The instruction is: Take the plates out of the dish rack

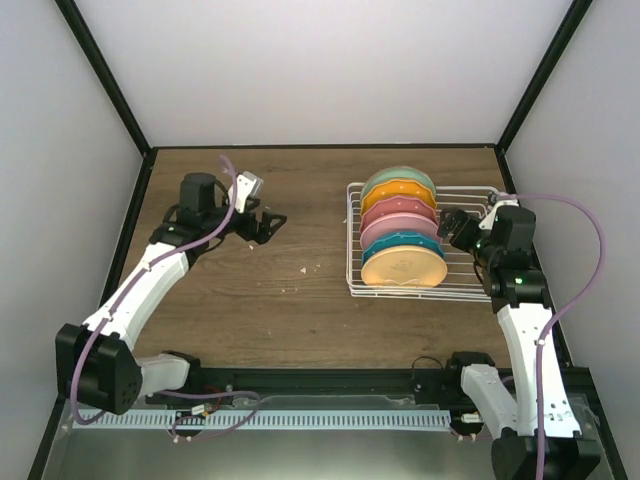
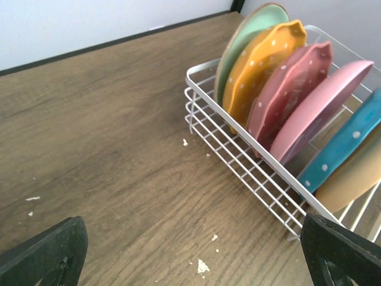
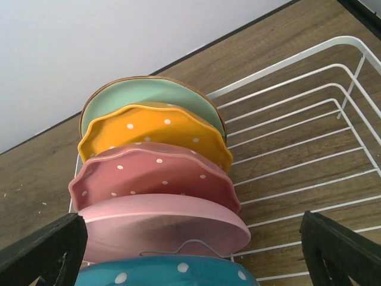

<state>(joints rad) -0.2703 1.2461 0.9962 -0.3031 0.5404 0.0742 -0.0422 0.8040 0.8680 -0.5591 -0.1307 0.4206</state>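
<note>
Dish rack: the white wire dish rack [image 1: 352, 240] sits on the wooden table [image 1: 300, 300], its long axis running left to right as the top camera sees it.
Plates, place: all six stand on edge in the rack's left part, in one row from the rack's near side to its far side.
Plates, order: the peach plate [image 1: 404, 267] is nearest, then the dotted teal plate [image 3: 161, 271], pink plate [image 3: 161, 223], dotted maroon plate [image 3: 149, 176], dotted orange plate [image 3: 149, 131] and mint green plate [image 3: 149, 95] at the far end.
Plates, facing: the faces turn toward the arms' bases and upward, and the tops lean toward the rack's far side.
Left gripper: the left gripper [image 1: 266, 228] is spread wide and holds nothing; it is well apart from the rack, to its left, pointing toward it.
Right gripper: the right gripper [image 1: 450, 228] is spread wide and grasps nothing; it hangs over the rack's right part, just beside the plates' right edges and aimed at them.
Left arm: it reaches forward from its base, bent at the elbow, with the wrist turned toward the rack.
Right arm: it rises along the rack's right side, the wrist turned left over the wires.
Table: small pale crumbs [image 2: 202, 266] lie left of the rack.
</note>
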